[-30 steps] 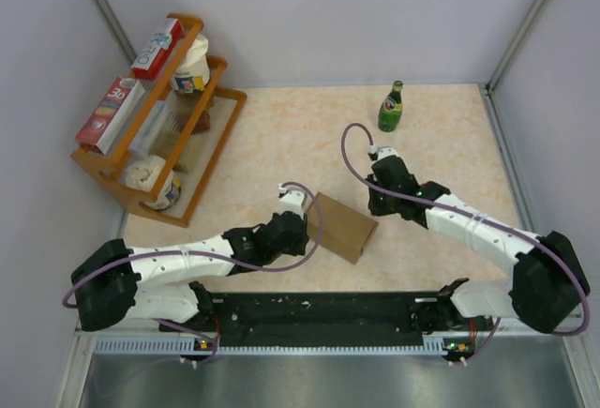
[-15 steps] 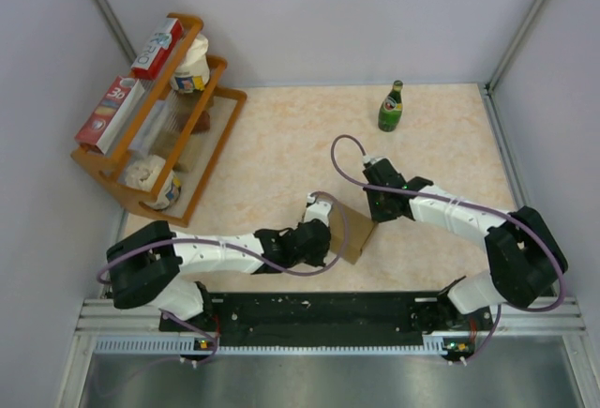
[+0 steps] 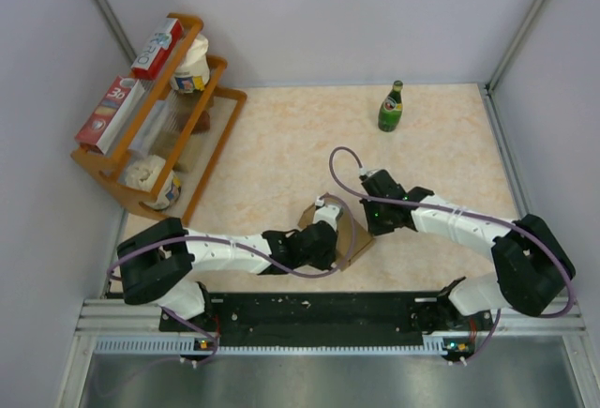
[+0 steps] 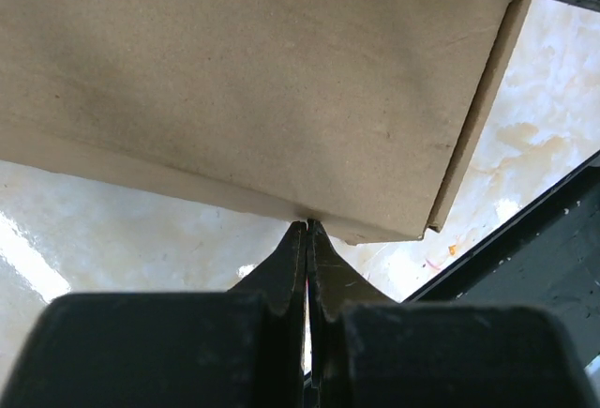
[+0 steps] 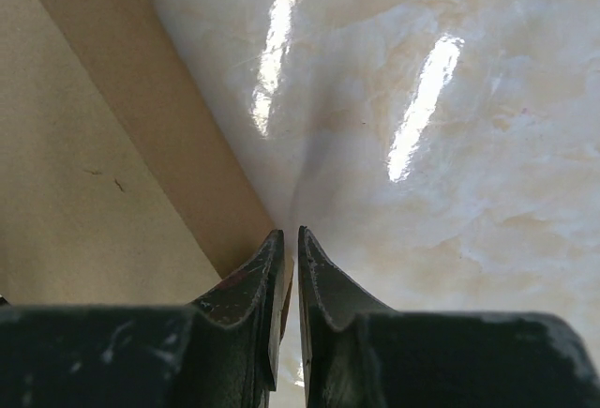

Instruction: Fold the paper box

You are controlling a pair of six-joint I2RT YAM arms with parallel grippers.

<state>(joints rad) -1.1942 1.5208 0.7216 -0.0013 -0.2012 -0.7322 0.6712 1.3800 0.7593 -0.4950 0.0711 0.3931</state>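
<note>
Paper box [image 3: 351, 230] lies on the marbled table [image 3: 281, 155], near centre, between both arms. Left gripper [image 4: 307, 228]: jaws closed, tips touching the box's near edge. Right gripper [image 5: 289, 239]: jaws almost closed at the box's edge; grip on cardboard cannot be confirmed.

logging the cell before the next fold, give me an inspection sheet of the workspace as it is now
surface: pale marbled table, glossy
job's things: paper box, plain brown, between the two grippers
clutter: green bottle upright at far side; wooden rack far left with red-and-white cartons and tubs
grippers: left gripper shut, tips at a box edge; right gripper nearly closed at another edge, grip unclear
cables: purple cable loops at each wrist, the left one passing over the box
surroundings: pale walls; black base rail at near edge
</note>
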